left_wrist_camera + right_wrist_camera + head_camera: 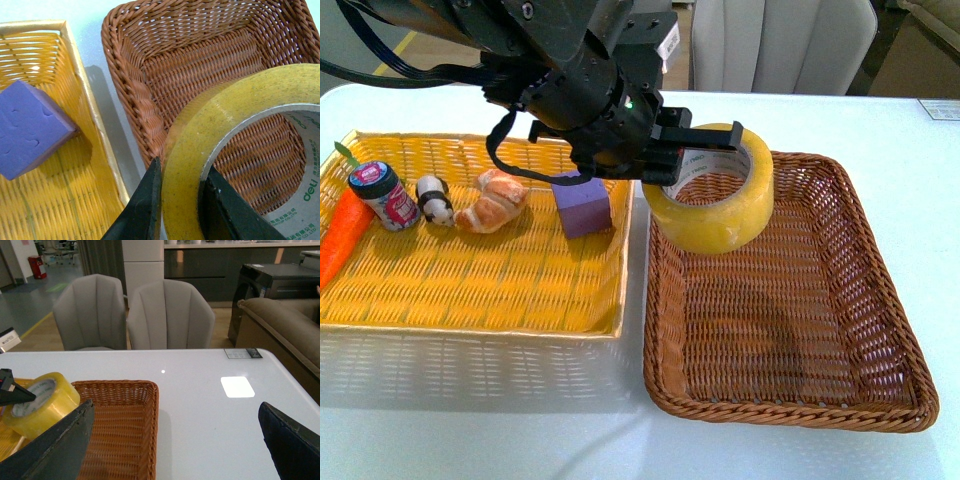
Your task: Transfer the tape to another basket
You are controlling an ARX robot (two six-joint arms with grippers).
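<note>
White tabletop (910, 180), two trays side by side: yellow tray (470, 290) on the left, brown basket (790, 418) on the right, rims near each other.

Left claw (705, 150) is clamped on the tape (720, 215). Left wrist view shows one finger (145, 210) outside the roll's wall and the other inside the core. The tape is held tilted over the basket's far-left corner, partly over the left rim. Can't tell if its lower edge touches the weave.

Right claw (172, 440) has its fingers wide apart, gripping nothing, over the tabletop on the basket's right side.

Yellow tray holds a purple cube (580, 205), croissant (495, 212), small black-and-white toy (436, 200), little jar (385, 195) and carrot (342, 238). Grey chairs (170, 315) stand behind the tabletop.
</note>
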